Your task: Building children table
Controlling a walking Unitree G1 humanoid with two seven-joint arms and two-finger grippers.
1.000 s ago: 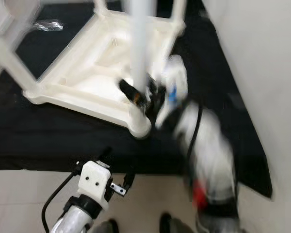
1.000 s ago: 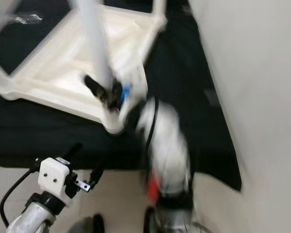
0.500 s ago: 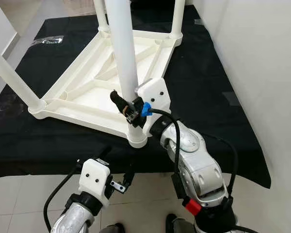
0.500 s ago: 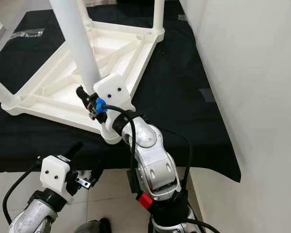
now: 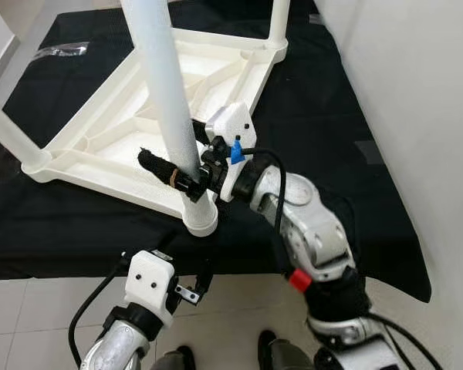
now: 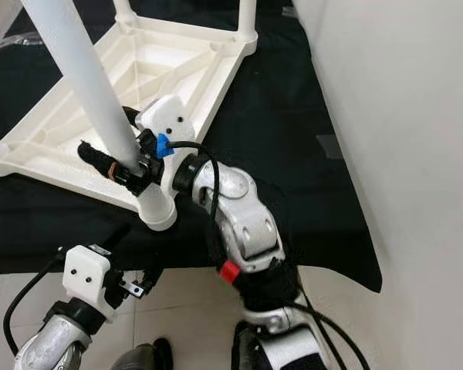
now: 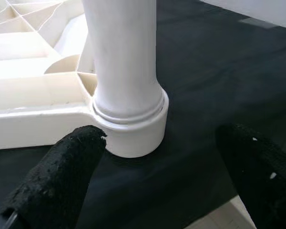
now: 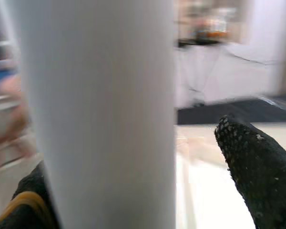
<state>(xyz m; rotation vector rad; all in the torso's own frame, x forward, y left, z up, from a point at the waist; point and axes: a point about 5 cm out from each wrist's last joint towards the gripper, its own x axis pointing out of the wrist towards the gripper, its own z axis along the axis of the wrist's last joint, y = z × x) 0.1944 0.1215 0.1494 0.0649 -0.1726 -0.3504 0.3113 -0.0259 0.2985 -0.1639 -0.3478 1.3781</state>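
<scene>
Plastic of the white leg (image 5: 166, 100), judged light, stiff and slippery, is being straddled low down, just above its socket (image 5: 201, 217), by the spread right claw (image 5: 187, 166); the left claw (image 5: 187, 271) is hanging spread nearby.

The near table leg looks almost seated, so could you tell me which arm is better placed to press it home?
Right. The right gripper already straddles the leg just above its socket; the left gripper hangs low, open, off the mat.

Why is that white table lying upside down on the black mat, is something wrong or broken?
Nothing looks broken. The white table lies top-down on the black mat with its legs pointing up, as for assembly. The right gripper is around the near leg, just above its socket. The left gripper hangs low, open.
</scene>
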